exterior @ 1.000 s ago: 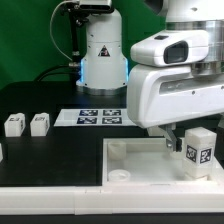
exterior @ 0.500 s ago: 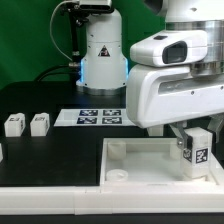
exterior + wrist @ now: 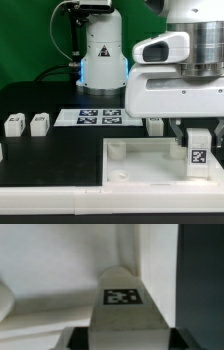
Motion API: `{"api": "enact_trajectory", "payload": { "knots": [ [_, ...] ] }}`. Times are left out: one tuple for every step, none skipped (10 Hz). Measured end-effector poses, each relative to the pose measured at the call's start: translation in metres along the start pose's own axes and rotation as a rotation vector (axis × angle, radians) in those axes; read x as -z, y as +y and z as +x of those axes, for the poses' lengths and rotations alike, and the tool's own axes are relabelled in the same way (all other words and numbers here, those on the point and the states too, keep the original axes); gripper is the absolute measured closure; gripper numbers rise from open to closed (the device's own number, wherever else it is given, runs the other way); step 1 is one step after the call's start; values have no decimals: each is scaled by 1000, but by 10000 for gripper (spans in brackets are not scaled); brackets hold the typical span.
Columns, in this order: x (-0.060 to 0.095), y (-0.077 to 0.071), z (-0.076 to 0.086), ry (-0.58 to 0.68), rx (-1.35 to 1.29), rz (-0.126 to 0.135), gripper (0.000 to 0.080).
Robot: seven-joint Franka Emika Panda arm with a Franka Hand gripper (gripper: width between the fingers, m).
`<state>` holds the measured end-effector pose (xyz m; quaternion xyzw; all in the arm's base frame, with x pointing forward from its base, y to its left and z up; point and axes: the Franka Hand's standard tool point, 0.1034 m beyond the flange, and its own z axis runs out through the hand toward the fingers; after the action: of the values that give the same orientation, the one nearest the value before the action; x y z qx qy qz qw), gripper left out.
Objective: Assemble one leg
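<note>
My gripper (image 3: pixel 196 128) is shut on a leg (image 3: pixel 197 152), a small white block with a black-and-white tag, held upright over the right part of the large white square panel (image 3: pixel 140 160). In the wrist view the leg (image 3: pixel 122 303) stands between my fingers (image 3: pixel 80 339), its tag facing the camera, above the white panel (image 3: pixel 50 286) near its edge. Two more legs (image 3: pixel 13 125) (image 3: pixel 39 123) stand on the black table at the exterior view's left. Another leg (image 3: pixel 154 125) shows partly behind my hand.
The marker board (image 3: pixel 92 117) lies on the table behind the panel. The robot base (image 3: pixel 100 50) stands at the back. The panel has a raised rim and a round corner socket (image 3: pixel 118 175) at its near left.
My gripper has closed on the leg. The leg behind my hand has come into view.
</note>
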<state>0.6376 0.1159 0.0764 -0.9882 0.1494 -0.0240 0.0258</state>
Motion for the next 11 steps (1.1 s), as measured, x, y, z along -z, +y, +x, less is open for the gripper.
{"api": "enact_trajectory", "payload": {
  "knots": [
    [-1, 0, 0, 7, -196, -7, 509],
    [-1, 0, 0, 15, -335, -17, 509],
    [-1, 0, 0, 22, -411, -25, 508],
    [-1, 1, 0, 23, -511, -27, 508],
    [-1, 1, 0, 18, -561, -24, 508],
    [-1, 2, 0, 18, -604, -22, 508],
    [-1, 2, 0, 18, -593, -23, 508],
    [-1, 2, 0, 18, -566, -23, 508],
    [-1, 2, 0, 17, -517, -23, 310],
    [0, 3, 1, 18, -417, -25, 203],
    [0, 3, 1, 16, -278, -27, 203]
  ]
}}
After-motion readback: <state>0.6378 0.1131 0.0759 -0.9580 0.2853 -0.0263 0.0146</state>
